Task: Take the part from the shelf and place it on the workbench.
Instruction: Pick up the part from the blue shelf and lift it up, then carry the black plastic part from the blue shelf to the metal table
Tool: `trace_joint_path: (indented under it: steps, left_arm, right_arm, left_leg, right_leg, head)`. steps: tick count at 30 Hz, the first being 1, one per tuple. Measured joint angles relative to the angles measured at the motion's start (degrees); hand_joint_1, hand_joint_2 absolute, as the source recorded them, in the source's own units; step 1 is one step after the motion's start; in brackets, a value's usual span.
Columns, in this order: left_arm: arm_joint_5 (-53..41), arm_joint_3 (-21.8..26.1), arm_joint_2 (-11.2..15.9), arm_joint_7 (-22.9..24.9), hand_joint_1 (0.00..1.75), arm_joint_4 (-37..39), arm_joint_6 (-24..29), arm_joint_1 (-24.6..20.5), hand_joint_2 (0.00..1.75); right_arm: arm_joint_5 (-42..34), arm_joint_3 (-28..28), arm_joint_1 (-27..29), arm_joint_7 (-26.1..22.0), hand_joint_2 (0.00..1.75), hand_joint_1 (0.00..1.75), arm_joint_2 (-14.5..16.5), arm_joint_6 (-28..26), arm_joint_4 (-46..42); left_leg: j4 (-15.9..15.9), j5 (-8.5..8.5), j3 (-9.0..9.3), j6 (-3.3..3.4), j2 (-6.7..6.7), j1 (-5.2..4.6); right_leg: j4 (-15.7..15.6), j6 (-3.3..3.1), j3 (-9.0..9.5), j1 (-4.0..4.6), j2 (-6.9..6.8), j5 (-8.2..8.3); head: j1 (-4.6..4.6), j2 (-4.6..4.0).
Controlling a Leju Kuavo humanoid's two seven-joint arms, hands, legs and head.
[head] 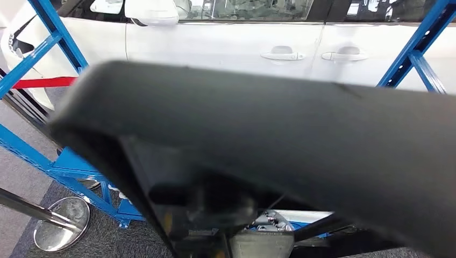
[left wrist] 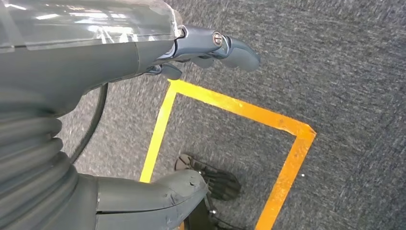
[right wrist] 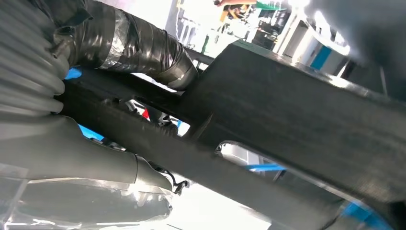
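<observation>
My right hand (right wrist: 119, 52) is wrapped around the part (right wrist: 297, 120), a big black moulded piece with long bars and open slots: my tape-bound fingers (right wrist: 139, 48) curl over one of its dark bars, and the thumb lies along the other side of it, so the hand is clamped on it. From my head, the part (head: 258, 140) sits lifted right in front of me, a broad matte black slab crossing from left to right and blurred by closeness, with a darker framed underside dropping towards my body. Behind it stands the blue shelf frame (head: 54, 37), its slanted braces showing at both sides, and lower down on the left a blue shelf level (head: 75, 164); I cannot tell what lies on that level, since the part covers most of it. Beyond the frame stands a white car (head: 226, 45) with its door handles showing, and a red strip runs at the left. A chrome stanchion base (head: 59, 223) stands on the grey carpet at lower left. My left hand (left wrist: 210, 48) hangs over grey carpet marked with yellow floor tape (left wrist: 287, 139); its fingers are loosely curled, holding nothing, with the thumb well apart from them.
</observation>
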Motion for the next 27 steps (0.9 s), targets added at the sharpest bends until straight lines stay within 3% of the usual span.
trace_joint_path:
  steps: [3,4,5,6,8,10,11,13,15,17,19,20,21,22,23,25,27]
  left_arm:
    - [-0.3,0.0,0.1,-0.5,0.0,0.0,-0.1,-0.2,1.75]
    - [-0.3,0.0,0.1,-0.6,0.0,0.0,-0.2,-0.2,1.75]
    - [-0.3,0.0,0.1,-0.8,0.0,0.0,-0.2,-0.2,1.75]
    - [-0.3,0.0,0.2,-1.0,0.0,0.0,-0.3,-0.2,1.75]
    - [-0.5,0.0,0.2,-1.7,0.0,0.0,-0.5,-0.3,1.75]
    - [-0.7,-0.1,0.3,-2.3,0.0,0.0,-0.8,-0.3,1.75]
    - [-0.8,-0.1,0.4,-2.6,0.0,0.0,-1.0,-0.3,1.75]
    - [-1.1,-0.1,0.6,-3.0,0.0,0.0,-1.3,-0.3,1.75]
    - [-1.4,-0.1,0.7,-3.5,0.0,0.0,-1.4,-0.3,1.75]
    - [-1.6,-0.2,0.8,-3.8,0.0,0.0,-1.4,-0.3,1.75]
    - [-1.7,-0.2,0.9,-4.0,0.0,0.0,-1.4,-0.4,1.75]
    - [-1.7,-0.3,1.0,-4.2,0.0,0.0,-1.4,-0.5,1.75]
    - [-1.7,-0.3,1.0,-4.3,0.0,0.0,-1.4,-0.6,1.75]
    - [-1.7,-0.4,1.0,-4.4,0.0,0.0,-1.4,-0.7,1.75]
    - [-1.7,-0.5,1.1,-4.5,0.0,0.0,-1.4,-0.8,1.75]
    - [-1.7,-0.6,1.3,-4.6,0.0,0.0,-1.4,-1.0,1.75]
    - [-1.7,-0.6,1.8,-4.7,0.0,0.0,-1.4,-1.1,1.75]
  right_arm:
    - [0.9,0.8,0.0,-0.5,1.75,1.75,-0.4,-0.7,-0.1]
    - [1.2,1.0,0.0,-0.6,1.75,1.75,-0.5,-1.0,-0.1]
    - [1.6,1.2,-0.1,-0.7,1.75,1.75,-0.6,-1.3,-0.1]
    - [2.2,1.4,-0.3,-0.8,1.75,1.75,-0.7,-1.7,-0.1]
    - [3.4,2.1,-1.3,-0.8,1.75,1.75,-1.1,-2.2,-0.1]
    - [4.2,3.1,-3.0,-0.6,1.75,1.75,-1.5,-2.3,-0.1]
    - [4.6,3.5,-3.8,-0.5,1.75,1.75,-1.7,-2.4,-0.1]
    - [5.0,4.2,-5.1,-0.3,1.75,1.75,-2.2,-2.6,-0.1]
    - [5.1,4.9,-6.2,-0.2,1.75,1.75,-2.8,-2.7,0.1]
    - [5.2,5.4,-6.9,-0.4,1.75,1.75,-3.2,-2.7,0.3]
    - [5.1,5.7,-7.4,-0.7,1.75,1.75,-3.6,-2.8,0.6]
    - [5.0,5.8,-7.7,-0.9,1.75,1.75,-3.8,-2.8,0.7]
    - [4.9,5.9,-8.0,-1.0,1.75,1.75,-3.9,-2.8,0.9]
    - [4.8,6.0,-8.2,-1.1,1.75,1.75,-4.1,-2.8,1.1]
    - [4.7,6.1,-8.4,-1.2,1.75,1.75,-4.2,-2.8,1.2]
    - [4.6,6.2,-8.9,-1.2,1.75,1.75,-4.4,-2.8,1.2]
    - [4.6,6.2,-9.3,-1.3,1.75,1.75,-4.5,-2.7,1.3]
  left_leg:
    - [-0.2,2.12,-2.36,0.59,0.33,0.07]
    - [-0.1,2.72,-3.26,0.5,0.37,0.04]
    - [0.1,3.26,-4.17,0.39,0.4,0.04]
    - [0.4,3.73,-5.08,0.24,0.43,0.07]
    - [1.4,4.39,-6.76,-0.18,0.57,0.13]
    - [2.6,4.8,-7.93,-0.69,0.88,-0.01]
    - [3.0,5.0,-8.19,-0.99,1.08,-0.09]
    - [3.2,5.52,-8.41,-1.81,1.43,-0.03]
    - [4.2,4.0,-9.05,-2.61,1.2,0.21]
    - [7.3,-0.1,-10.23,-3.07,0.58,0.36]
    - [13.1,-4.63,-11.64,-3.27,0.33,0.4]
    - [16.2,-6.0,-12.06,-3.29,0.27,0.4]
    - [18.3,-6.29,-11.93,-3.19,0.24,0.39]
    - [18.4,-5.39,-10.92,-2.95,0.15,0.35]
    - [16.5,-3.83,-8.87,-2.51,-0.13,0.26]
    - [8.2,-2.08,-2.73,-0.96,-2.16,-0.08]
    - [1.8,-2.33,1.48,0.02,-4.01,-0.44]
  right_leg:
    - [9.1,0.6,-2.43,-0.24,0.17,-8.36]
    - [12.3,0.79,-2.77,-0.33,0.17,-9.79]
    - [14.0,0.94,-2.44,-0.43,0.16,-9.84]
    - [13.9,1.06,-1.18,-0.54,0.15,-8.79]
    - [8.0,1.21,4.21,-0.76,-0.3,-6.39]
    - [0.7,0.85,9.31,-0.55,-1.22,-6.68]
    - [-1.2,0.51,10.38,-0.39,-1.48,-7.27]
    - [-1.7,-0.54,10.08,-0.22,-1.02,-7.0]
    - [-1.8,-1.57,9.08,-0.28,-0.52,-5.86]
    - [-1.9,-2.16,7.94,-0.33,-0.12,-4.75]
    - [-1.9,-2.35,6.59,-0.19,0.42,-3.66]
    - [-1.8,-2.38,5.73,-0.07,0.76,-3.01]
    - [-1.7,-2.39,4.8,0.08,1.15,-2.33]
    - [-1.6,-2.37,3.91,0.25,1.58,-1.69]
    - [-1.5,-2.34,3.07,0.44,2.05,-1.06]
    - [-1.4,-2.2,1.85,0.7,2.98,0.12]
    - [-1.6,-1.69,1.35,0.51,3.77,1.28]
  head:
    - [0.01,0.0]
    - [0.01,0.0]
    - [0.01,0.0]
    - [0.01,0.0]
    - [0.0,0.0]
    - [-0.07,0.0]
    - [-0.14,0.0]
    - [-0.25,0.0]
    - [-0.26,0.0]
    - [-0.28,0.0]
    - [-0.28,0.0]
    - [-0.28,0.0]
    - [-0.28,0.0]
    - [-0.28,0.0]
    - [-0.28,0.0]
    - [-0.28,0.01]
    - [-0.28,0.01]
